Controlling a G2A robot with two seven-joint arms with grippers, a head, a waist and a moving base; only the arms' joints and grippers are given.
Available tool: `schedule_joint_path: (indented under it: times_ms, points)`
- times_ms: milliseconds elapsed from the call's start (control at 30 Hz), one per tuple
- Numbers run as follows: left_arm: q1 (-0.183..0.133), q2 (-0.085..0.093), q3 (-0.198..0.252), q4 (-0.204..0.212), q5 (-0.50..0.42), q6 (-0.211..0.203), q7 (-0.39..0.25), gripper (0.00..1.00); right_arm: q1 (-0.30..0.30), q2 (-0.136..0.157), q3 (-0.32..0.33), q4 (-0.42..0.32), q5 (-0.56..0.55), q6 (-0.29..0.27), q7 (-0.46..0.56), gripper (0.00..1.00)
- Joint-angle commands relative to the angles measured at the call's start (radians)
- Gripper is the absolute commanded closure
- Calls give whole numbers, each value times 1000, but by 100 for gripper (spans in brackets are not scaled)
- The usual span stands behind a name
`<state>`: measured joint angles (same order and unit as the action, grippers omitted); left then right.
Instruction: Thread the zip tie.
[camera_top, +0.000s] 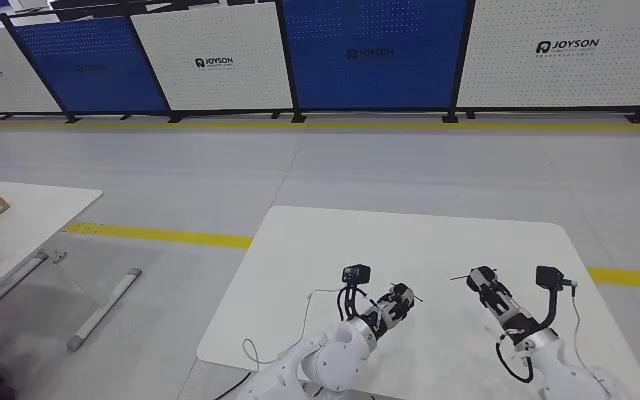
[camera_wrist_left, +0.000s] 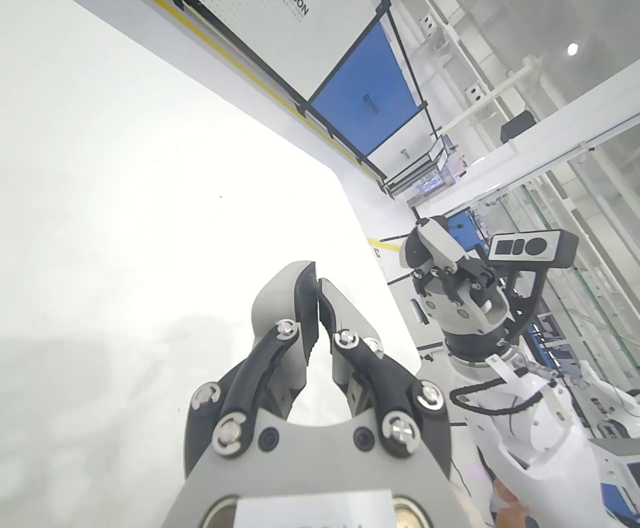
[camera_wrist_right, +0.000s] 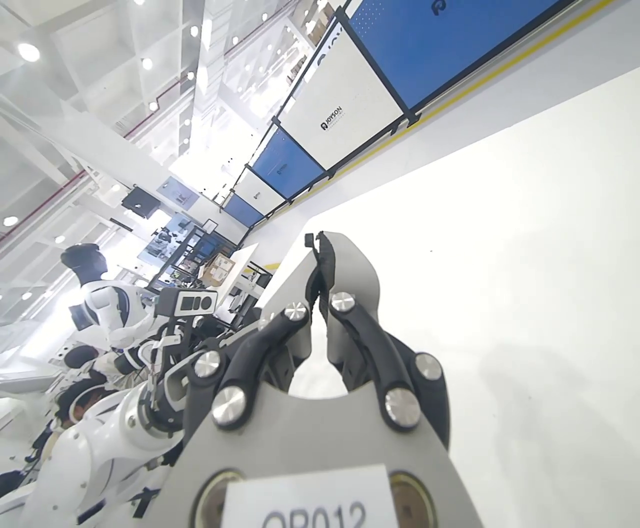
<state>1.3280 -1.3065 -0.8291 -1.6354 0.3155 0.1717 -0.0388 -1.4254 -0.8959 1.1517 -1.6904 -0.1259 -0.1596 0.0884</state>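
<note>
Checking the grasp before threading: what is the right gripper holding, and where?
Right gripper pinches a black zip tie at its fingertips; which end cannot be told.

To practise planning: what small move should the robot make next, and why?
Probably bring the right gripper, fingers shut on the zip tie, toward the left gripper: the tie's free end points across the gap between them.

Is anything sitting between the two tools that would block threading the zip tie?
Nothing visible. The right tool, shut on the zip tie, and the left tool hang apart over the table, with only its bare surface between them.
</note>
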Motion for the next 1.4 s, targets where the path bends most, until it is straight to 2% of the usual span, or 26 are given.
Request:
schedule_joint_path:
  times_ms: [0,133,367,533,600,667,933,1033,1100,1200,1367]
  points:
    - [0,0,0,-1,0,0,0,100,0,0,0,0,0,0,0,100]
    - [0,0,0,-1,0,0,0,100,-10,-2,7,-11,-9,-7,-20,100]
    - [0,0,0,-1,0,0,0,100,-122,-8,33,-28,6,-77,-78,100]
    - [0,0,0,-1,0,0,0,100,-168,-17,16,-47,-28,-61,-104,100]
    - [0,0,0,-1,0,0,0,100,-169,-21,4,-47,-25,-58,-73,100]
    - [0,0,0,-1,0,0,0,100,-151,-23,-4,-40,-9,-56,-1,100]
    - [0,0,0,-1,0,0,0,100,-151,-23,-4,-40,-9,-56,-1,100]
    - [0,0,0,-1,0,0,0,100,-156,-29,2,-33,18,-80,-27,100]
    - [0,0,0,-1,0,0,0,100,-159,-36,5,-12,40,-79,-84,100]
    - [0,0,0,-1,0,0,0,100,-141,-48,-16,15,64,-82,-88,100]
    - [0,0,0,-1,0,0,0,100,-121,-71,-73,26,22,-67,-151,100]
